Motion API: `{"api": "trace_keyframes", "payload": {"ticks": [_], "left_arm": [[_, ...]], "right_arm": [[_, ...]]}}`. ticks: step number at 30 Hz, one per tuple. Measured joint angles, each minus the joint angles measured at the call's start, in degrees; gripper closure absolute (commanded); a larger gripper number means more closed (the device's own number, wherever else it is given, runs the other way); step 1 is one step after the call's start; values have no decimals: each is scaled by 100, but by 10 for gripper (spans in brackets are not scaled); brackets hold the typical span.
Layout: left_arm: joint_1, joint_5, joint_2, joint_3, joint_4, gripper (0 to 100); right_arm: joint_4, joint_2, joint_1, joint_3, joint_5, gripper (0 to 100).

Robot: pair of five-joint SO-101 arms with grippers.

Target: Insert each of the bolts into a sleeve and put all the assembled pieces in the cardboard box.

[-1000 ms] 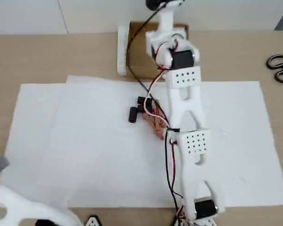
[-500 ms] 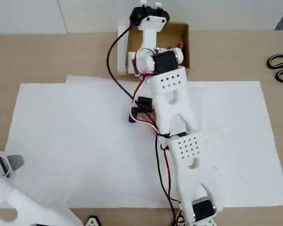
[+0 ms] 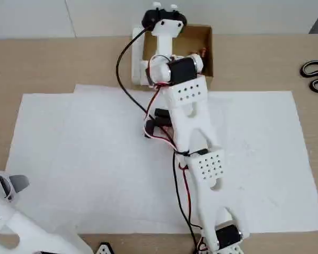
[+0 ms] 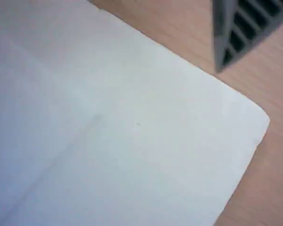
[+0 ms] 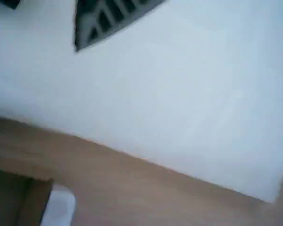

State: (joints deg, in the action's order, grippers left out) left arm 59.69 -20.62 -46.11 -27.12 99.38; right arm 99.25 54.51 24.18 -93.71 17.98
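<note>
The cardboard box (image 3: 205, 37) stands at the table's far edge. Something small and reddish (image 3: 202, 52) lies against its right wall. My right arm (image 3: 193, 114) stretches from the near edge up to the box, and its wrist head (image 3: 164, 24) hangs over the box's left part. The right wrist view shows a box corner (image 5: 19, 200) low in the picture. Three black sleeves (image 3: 155, 120) lie on the paper just left of that arm, partly behind its wires. My left arm (image 3: 2, 211) sits at the near left corner, far from the sleeves and box.
A large white paper sheet (image 3: 85, 159) covers the middle of the wooden table; its corner (image 4: 254, 122) appears in the left wrist view. Scissors (image 3: 315, 74) lie at the far right edge. A white upright piece (image 3: 138, 55) stands against the box's left side.
The right arm's wrist has swung left over the box, and the forearm now covers the copper-coloured bolts seen earlier. The left arm has come slightly further into the near left corner.
</note>
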Motion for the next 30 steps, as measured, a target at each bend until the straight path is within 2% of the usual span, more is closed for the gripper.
{"api": "trace_keyframes", "payload": {"ticks": [6, 16, 20, 28, 30], "left_arm": [[0, 0, 0, 0, 0, 685], [0, 0, 0, -9, 0, 685], [0, 0, 0, -9, 0, 685], [0, 0, 0, -9, 0, 685], [0, 0, 0, -9, 0, 685]], "right_arm": [[0, -1152, -97, 958, -220, 731], [0, -3552, -44, 4826, -255, 731], [0, -3604, 105, 5600, -255, 731], [-44, -3077, 598, 5679, -237, 731], [-149, -2901, 721, 5679, -26, 731]]}}
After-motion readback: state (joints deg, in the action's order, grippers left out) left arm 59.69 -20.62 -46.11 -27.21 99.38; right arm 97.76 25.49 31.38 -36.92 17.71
